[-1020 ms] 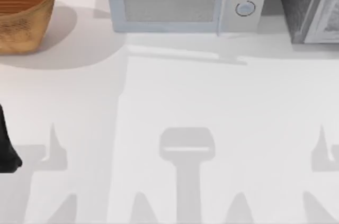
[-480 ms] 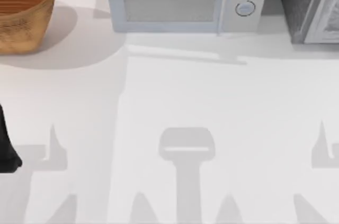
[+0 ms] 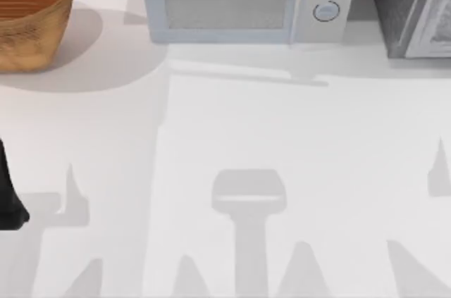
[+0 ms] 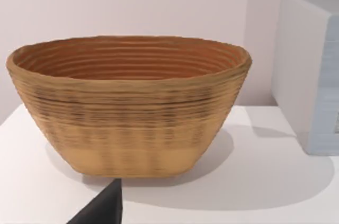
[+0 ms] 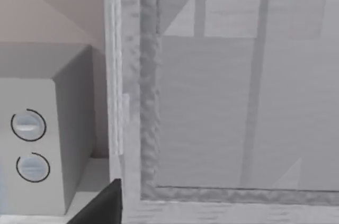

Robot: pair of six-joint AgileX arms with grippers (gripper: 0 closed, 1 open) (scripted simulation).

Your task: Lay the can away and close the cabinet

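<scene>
At the bench's far left corner stands our wicker basket (image 3: 32, 13), with nothing in the part of its inside that the left wrist view shows, and our left arm (image 3: 8, 196) sits parked at the left edge, its pincer's state something we cannot tell. Along the far edge come the microwave (image 3: 243, 2), door shut, then the cabinet (image 3: 405, 5) at the far right corner. Our right wrist view faces the cabinet's door panel (image 5: 233, 107) closely, but our right arm has only just begun to move and the closing step is not yet in hand; we cannot tell the right pincer's state nor where the can is
</scene>
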